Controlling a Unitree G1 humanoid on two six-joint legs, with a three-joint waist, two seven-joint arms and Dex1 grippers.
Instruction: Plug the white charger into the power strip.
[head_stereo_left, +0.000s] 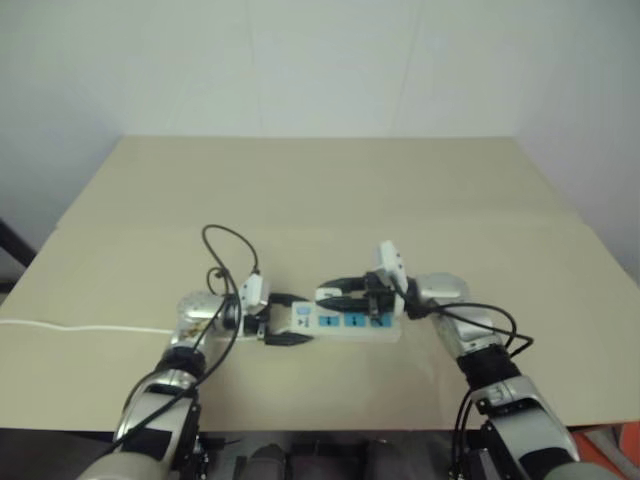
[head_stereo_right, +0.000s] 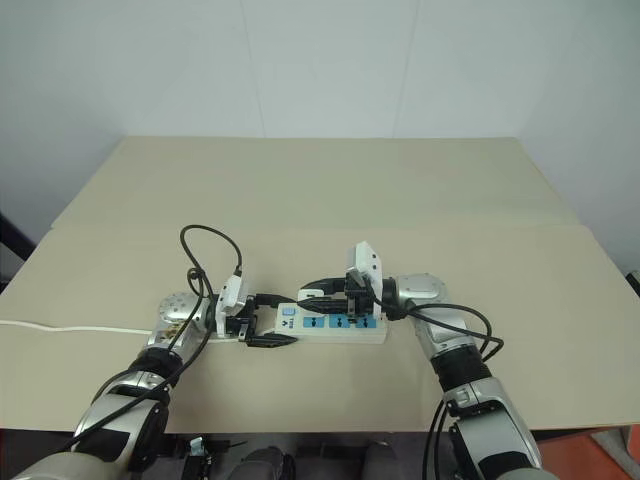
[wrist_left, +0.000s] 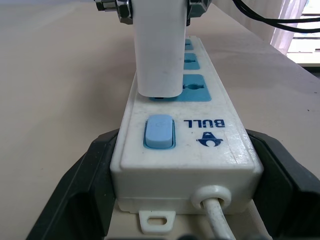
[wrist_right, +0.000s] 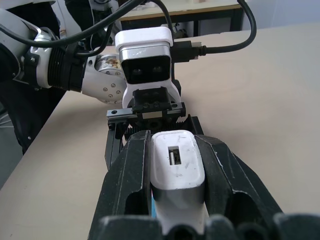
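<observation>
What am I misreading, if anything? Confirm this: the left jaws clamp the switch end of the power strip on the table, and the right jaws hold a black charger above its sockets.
One detail is wrong: the charger is white, not black. The right wrist view shows it pinched between the black fingers of the right gripper. The rest stands: the left gripper clamps the switch end of the power strip.

Both my arms reach in toward each other, wrists turned inward, grippers roughly level and facing. Left gripper (head_stereo_right: 268, 320) has its fingers spread wide, clamping the power strip's (wrist_left: 200, 135) switch end. Right gripper (wrist_right: 172, 175) is closed tight on the charger (wrist_right: 176, 167).
</observation>
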